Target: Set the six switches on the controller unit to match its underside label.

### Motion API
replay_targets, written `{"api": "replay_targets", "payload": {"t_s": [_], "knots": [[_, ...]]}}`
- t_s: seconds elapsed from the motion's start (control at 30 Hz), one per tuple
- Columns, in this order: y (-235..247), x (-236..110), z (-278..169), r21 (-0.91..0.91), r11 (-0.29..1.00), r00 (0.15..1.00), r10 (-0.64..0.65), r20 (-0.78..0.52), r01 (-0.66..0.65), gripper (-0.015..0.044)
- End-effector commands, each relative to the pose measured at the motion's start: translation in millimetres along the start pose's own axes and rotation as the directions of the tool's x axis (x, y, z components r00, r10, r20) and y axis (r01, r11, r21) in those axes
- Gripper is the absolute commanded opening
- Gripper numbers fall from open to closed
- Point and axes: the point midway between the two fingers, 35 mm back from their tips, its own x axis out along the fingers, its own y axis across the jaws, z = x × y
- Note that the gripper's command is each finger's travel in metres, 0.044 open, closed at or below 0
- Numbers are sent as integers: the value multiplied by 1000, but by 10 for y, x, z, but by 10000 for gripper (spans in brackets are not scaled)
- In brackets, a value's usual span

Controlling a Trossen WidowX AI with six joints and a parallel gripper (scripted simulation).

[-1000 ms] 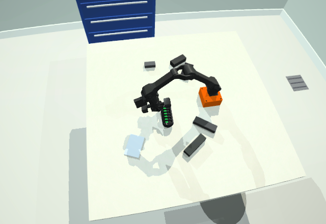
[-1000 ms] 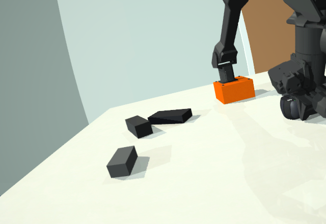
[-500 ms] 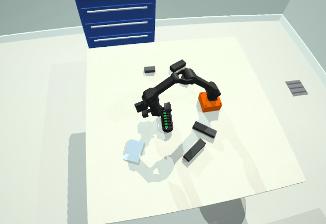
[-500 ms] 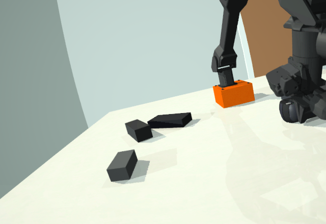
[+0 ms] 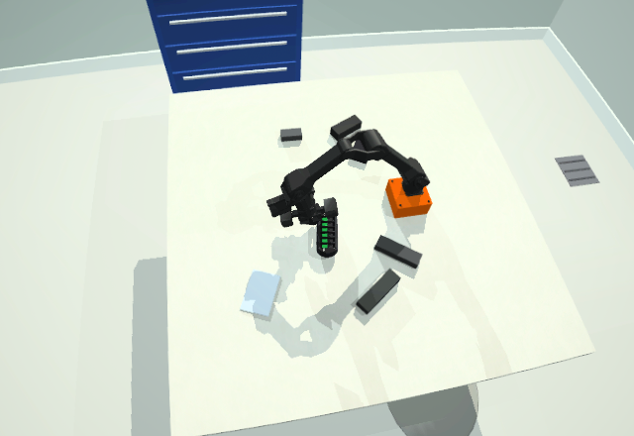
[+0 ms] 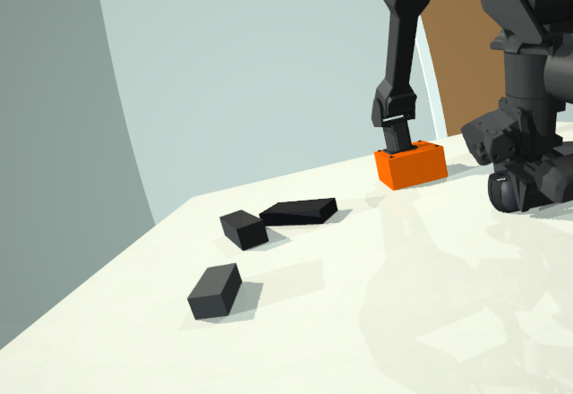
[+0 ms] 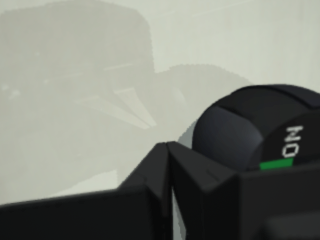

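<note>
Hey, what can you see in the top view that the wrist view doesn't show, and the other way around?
Only the top view shows the controller's whole row of green switches, the orange base, the pale blue sheet, the dark blocks and the blue drawer cabinet. Only the wrist view shows the ON lettering and the end effector shut, empty, beside the unit's rounded end. Both show the controller unit on the bench.
</note>
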Motion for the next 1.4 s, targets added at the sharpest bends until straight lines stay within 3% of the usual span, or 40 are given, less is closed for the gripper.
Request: {"api": "replay_targets", "payload": {"t_s": [0.0, 1.37], "knots": [[-97, 53, -24, -2, 1000, 1000, -20, -2, 20, 0], [-399, 151, -17, -2, 1000, 1000, -23, -2, 23, 0]]}}
